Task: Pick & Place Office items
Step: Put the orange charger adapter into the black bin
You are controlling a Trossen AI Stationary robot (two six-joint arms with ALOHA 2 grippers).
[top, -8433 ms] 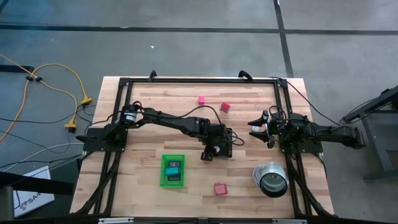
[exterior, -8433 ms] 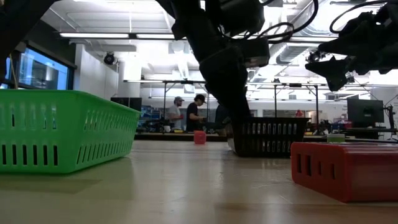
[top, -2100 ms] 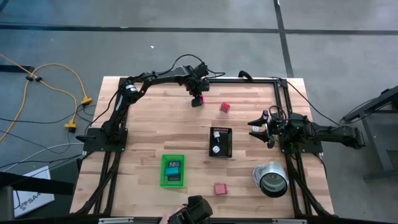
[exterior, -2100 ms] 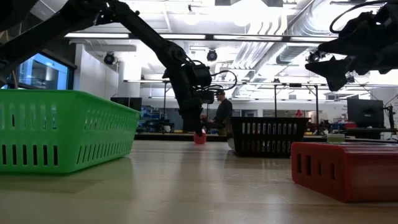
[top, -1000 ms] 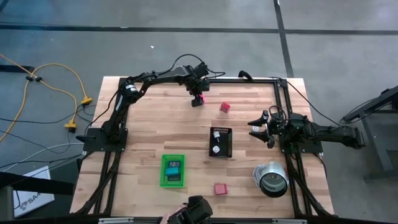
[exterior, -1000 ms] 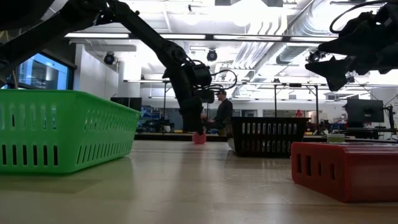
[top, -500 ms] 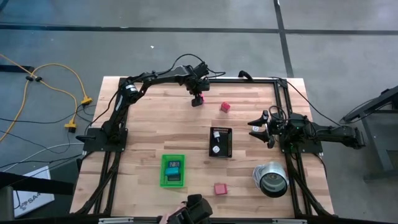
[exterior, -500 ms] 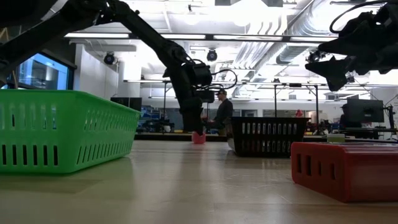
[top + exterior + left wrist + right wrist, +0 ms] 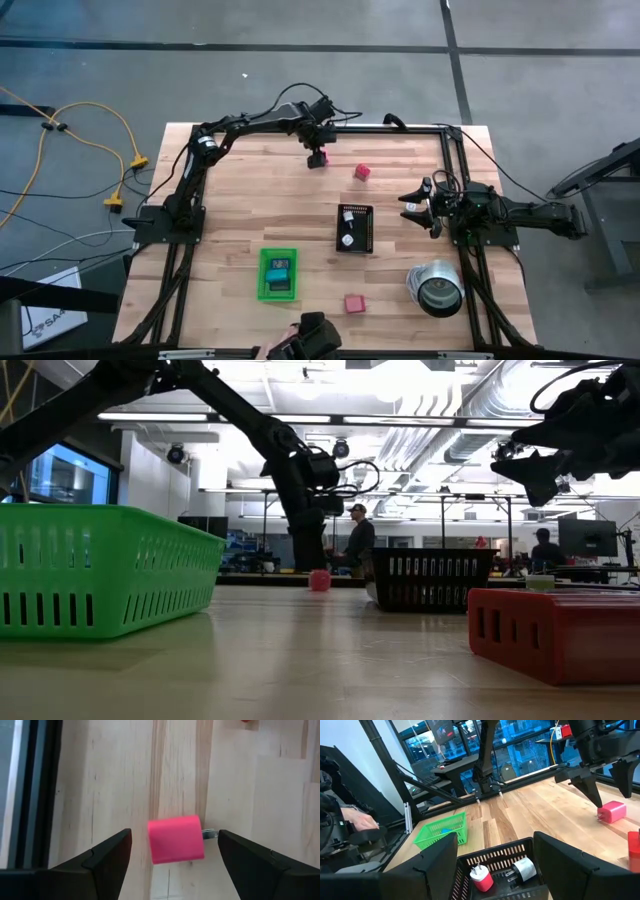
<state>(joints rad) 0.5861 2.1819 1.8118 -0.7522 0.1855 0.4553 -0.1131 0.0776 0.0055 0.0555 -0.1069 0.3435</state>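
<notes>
A pink block (image 9: 176,839) with metal prongs (image 9: 210,834) lies on the wood near the table's far edge. My left gripper (image 9: 318,157) hangs open just above it, one finger on either side, touching nothing. A red block (image 9: 362,172) lies to its right and another (image 9: 353,303) near the front edge. The black tray (image 9: 354,228) holds a white piece (image 9: 523,868) and a red one (image 9: 481,877). The green tray (image 9: 278,273) holds dark and light blue pieces. My right gripper (image 9: 420,210) waits open above the table's right side.
A silver can (image 9: 436,288) lies at the front right. A black frame (image 9: 190,160) borders the table. A person's hand (image 9: 362,823) rests at the table's near edge, and a dark object (image 9: 305,340) shows there. Bare wood lies between the trays.
My left gripper has risen a little from the pink block and stays open. The block rests on the table where it was.
</notes>
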